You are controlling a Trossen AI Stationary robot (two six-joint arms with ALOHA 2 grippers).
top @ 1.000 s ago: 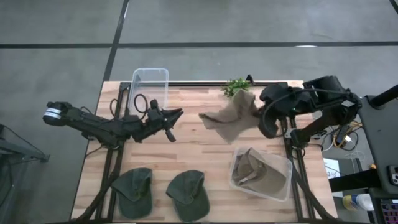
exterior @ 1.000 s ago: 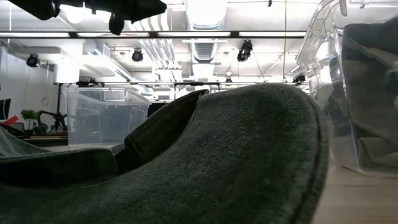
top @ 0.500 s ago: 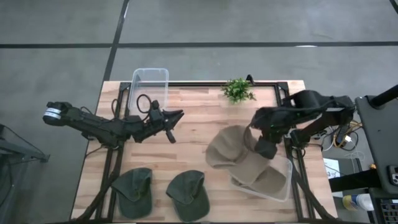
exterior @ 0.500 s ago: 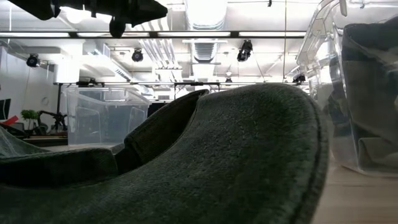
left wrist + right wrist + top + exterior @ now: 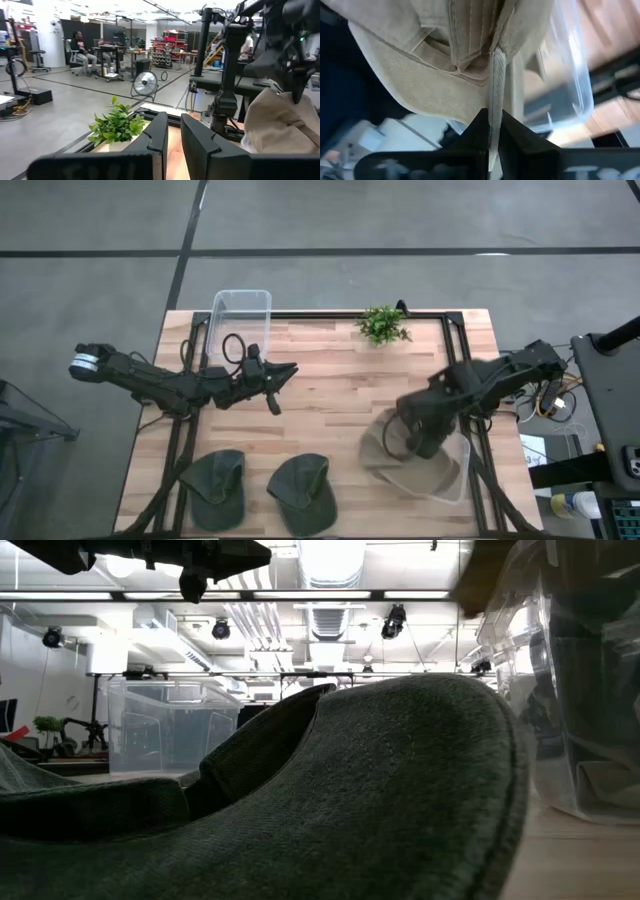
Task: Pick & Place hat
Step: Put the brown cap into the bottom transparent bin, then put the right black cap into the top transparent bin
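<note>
Two arms are over the worktop (image 5: 330,395), but only the right one is working. The right claw (image 5: 425,438) is closed on a thin strap of the tan hat (image 5: 385,455), which hangs from it directly above the clear bin (image 5: 455,475) at the right front of the worktop. The hat lies partly over the bin's left rim, so I judge that the release needs the hat a little more to the right. The left claw (image 5: 278,375) waits near the worktop's middle, far from the hat, with its fingers narrowly apart and holding nothing.
</note>
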